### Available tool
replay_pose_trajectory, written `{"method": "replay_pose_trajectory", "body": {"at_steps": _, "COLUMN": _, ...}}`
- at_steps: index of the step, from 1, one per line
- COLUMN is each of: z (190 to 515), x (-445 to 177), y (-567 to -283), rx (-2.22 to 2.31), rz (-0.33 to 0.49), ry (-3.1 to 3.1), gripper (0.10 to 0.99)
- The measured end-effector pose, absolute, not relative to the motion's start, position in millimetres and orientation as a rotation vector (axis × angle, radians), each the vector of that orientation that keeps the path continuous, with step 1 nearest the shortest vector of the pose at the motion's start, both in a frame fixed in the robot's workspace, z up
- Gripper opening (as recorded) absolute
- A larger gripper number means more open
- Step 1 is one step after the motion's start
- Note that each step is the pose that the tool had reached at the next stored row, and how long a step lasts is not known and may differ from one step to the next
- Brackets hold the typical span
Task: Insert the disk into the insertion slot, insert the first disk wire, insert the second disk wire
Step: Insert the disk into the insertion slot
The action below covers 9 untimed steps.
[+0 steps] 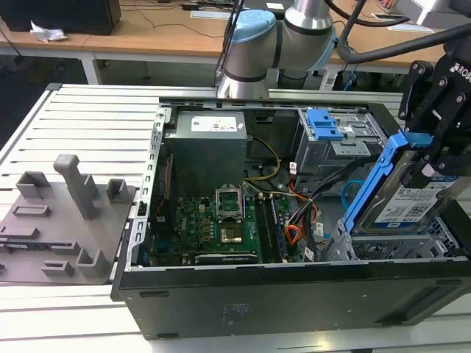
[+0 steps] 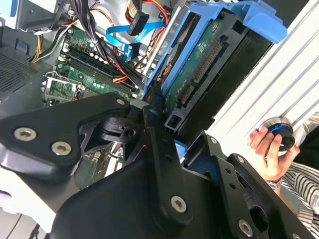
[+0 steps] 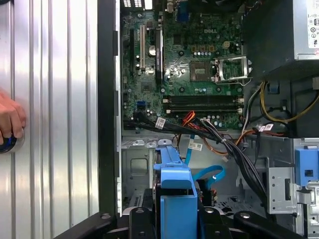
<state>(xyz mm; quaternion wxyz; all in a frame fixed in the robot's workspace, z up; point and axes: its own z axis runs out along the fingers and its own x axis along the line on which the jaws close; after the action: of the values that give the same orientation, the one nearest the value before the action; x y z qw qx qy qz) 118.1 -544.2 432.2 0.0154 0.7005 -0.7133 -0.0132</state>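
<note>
Blue-framed disk (image 1: 413, 206) clamped in the hand (image 1: 429, 153), tilted, lower end at the slot (image 1: 390, 246) mouth, not seated; red-orange wire (image 1: 294, 235) and light-blue wire (image 2: 117, 32) look unplugged.

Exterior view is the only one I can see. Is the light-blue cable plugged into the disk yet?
Observer: No. In the second wrist view the second disk wire hangs loose, and its dark plug is clear of the disk.
Operator: Is the claw really holding the disk?
Observer: Yes. In the first wrist view the gripper clamps it from both sides.
Operator: Is anybody nearby?
Observer: Yes. Both wrist views show a hand holding a round blue-ringed object.
</note>
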Motion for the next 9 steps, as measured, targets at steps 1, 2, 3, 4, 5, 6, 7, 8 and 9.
{"method": "replay_pose_trajectory", "body": {"at_steps": 1, "z": 429, "x": 118, "y": -544, "rx": 2.180, "rz": -0.041, "ry": -2.219, "gripper": 0.365}}
{"method": "replay_pose_trajectory", "body": {"at_steps": 2, "z": 427, "x": 118, "y": -544, "rx": 2.180, "rz": -0.041, "ry": -2.219, "gripper": 0.365}}
{"method": "replay_pose_trajectory", "body": {"at_steps": 3, "z": 426, "x": 118, "y": -544, "rx": 2.180, "rz": -0.041, "ry": -2.219, "gripper": 0.365}}
{"method": "replay_pose_trajectory", "body": {"at_steps": 4, "z": 423, "x": 118, "y": -544, "rx": 2.179, "rz": -0.041, "ry": -2.219, "gripper": 0.365}}
{"method": "replay_pose_trajectory", "body": {"at_steps": 5, "z": 421, "x": 118, "y": -544, "rx": 2.179, "rz": -0.041, "ry": -2.219, "gripper": 0.365}}
{"method": "replay_pose_trajectory", "body": {"at_steps": 6, "z": 419, "x": 118, "y": -544, "rx": 2.179, "rz": -0.042, "ry": -2.219, "gripper": 0.365}}
{"method": "replay_pose_trajectory", "body": {"at_steps": 7, "z": 417, "x": 118, "y": -544, "rx": 2.179, "rz": -0.042, "ry": -2.219, "gripper": 0.365}}
{"method": "replay_pose_trajectory", "body": {"at_steps": 8, "z": 413, "x": 118, "y": -544, "rx": 2.179, "rz": -0.042, "ry": -2.219, "gripper": 0.365}}
{"method": "replay_pose_trajectory", "body": {"at_steps": 9, "z": 409, "x": 118, "y": -544, "rx": 2.179, "rz": -0.042, "ry": -2.219, "gripper": 0.365}}
